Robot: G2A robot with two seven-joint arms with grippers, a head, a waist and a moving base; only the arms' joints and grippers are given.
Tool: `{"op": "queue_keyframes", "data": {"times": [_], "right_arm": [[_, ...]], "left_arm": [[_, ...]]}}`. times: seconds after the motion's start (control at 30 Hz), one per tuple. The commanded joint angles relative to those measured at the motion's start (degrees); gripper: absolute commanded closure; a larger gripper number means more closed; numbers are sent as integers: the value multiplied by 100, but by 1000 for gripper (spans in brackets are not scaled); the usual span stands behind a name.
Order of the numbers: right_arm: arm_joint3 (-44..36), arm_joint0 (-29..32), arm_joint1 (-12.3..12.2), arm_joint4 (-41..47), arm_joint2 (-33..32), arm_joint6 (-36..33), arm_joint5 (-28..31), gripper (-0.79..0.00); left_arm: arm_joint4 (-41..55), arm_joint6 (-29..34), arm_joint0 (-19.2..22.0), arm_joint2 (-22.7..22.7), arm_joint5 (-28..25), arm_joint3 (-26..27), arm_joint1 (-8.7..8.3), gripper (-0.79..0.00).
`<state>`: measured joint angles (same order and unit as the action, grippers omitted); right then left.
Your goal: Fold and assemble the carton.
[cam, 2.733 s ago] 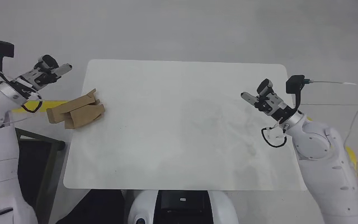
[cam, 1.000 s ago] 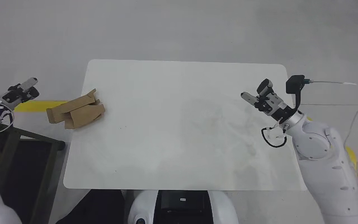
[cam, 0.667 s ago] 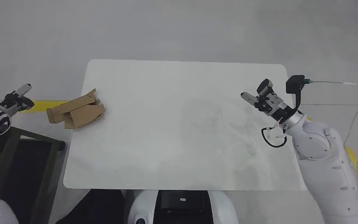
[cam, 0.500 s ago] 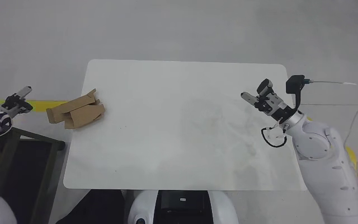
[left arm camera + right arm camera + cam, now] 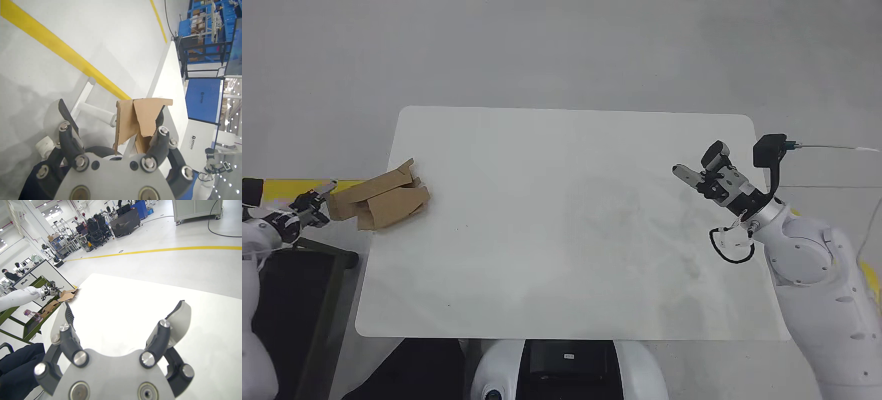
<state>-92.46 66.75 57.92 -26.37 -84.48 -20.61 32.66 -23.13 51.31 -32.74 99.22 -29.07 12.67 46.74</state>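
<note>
The brown carton [image 5: 379,199] lies on the left edge of the bench [image 5: 572,260], closer to the far left corner than to the near one. It is not a box yet. Its flaps are bent and stick out at different angles, and one end hangs out past the edge of the bench. My left gripper [image 5: 320,190] is out over the floor, just beside that hanging end. In my left wrist view my left gripper [image 5: 111,111] is spread wide, and the end of the carton [image 5: 136,117] sits between my two fingers, closer to one finger [image 5: 160,117] than the other. I cannot tell if that finger touches the cardboard. A yellow line [image 5: 56,47] runs along the floor under it. My right gripper [image 5: 698,166] is far away from the carton, over the bench near its right edge. It is spread wide too, with nothing in it, and my right wrist view shows bare white bench [image 5: 132,294] between its fingers [image 5: 69,313]. Far off in that view, the carton [image 5: 69,295] sits at the other edge.
</note>
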Motion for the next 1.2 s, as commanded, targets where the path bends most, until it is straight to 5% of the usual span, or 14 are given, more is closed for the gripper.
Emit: {"op": "queue_keyframes", "data": {"times": [0.0,0.33,0.43,0.5,0.6,0.7,1.17], "right_arm": [[0,0,0,0,0,0,0,-785],[0,0,0,0,0,0,0,-785],[0,0,0,0,0,0,0,-785],[0,0,0,0,0,0,0,-785],[0,0,0,0,0,0,0,-785],[0,0,0,0,0,0,0,-785],[0,0,0,0,0,0,0,-785]], "left_arm": [[81,146,43,-13,38,-73,13,-785],[407,508,93,-47,73,-170,38,-776],[518,586,95,-47,121,-178,46,-579],[601,640,94,-44,159,-187,52,-382],[699,680,87,-44,206,-184,54,-231],[855,780,93,-18,269,-194,53,0],[1996,1640,344,326,214,84,-78,0]]}}
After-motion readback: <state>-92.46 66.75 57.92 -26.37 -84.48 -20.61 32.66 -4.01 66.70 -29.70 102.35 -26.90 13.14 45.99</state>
